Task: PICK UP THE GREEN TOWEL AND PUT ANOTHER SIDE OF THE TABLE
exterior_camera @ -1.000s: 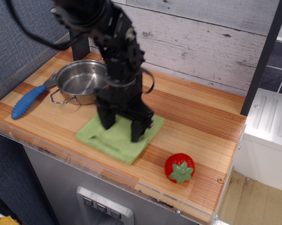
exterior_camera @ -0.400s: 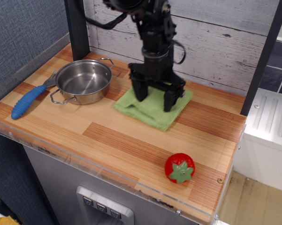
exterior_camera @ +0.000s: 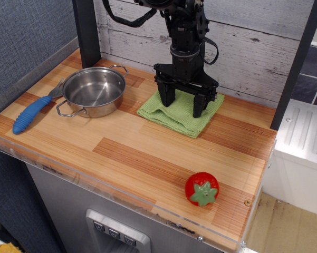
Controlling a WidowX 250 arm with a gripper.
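In the single overhead view, the light lime-green folded woven towel [exterior_camera: 180,112] lies at the back of the striped wood-plank surface [exterior_camera: 147,158], close to the whitewashed wall, just right of the round steel pan [exterior_camera: 93,91]. The black gripper [exterior_camera: 184,104] stands over it, fingers [exterior_camera: 167,97] spread wide and tips on or just above the cloth (contact is hard to judge). To finish cleanly, I judge it should lift straight up, so nothing snags the rumpled front fold.
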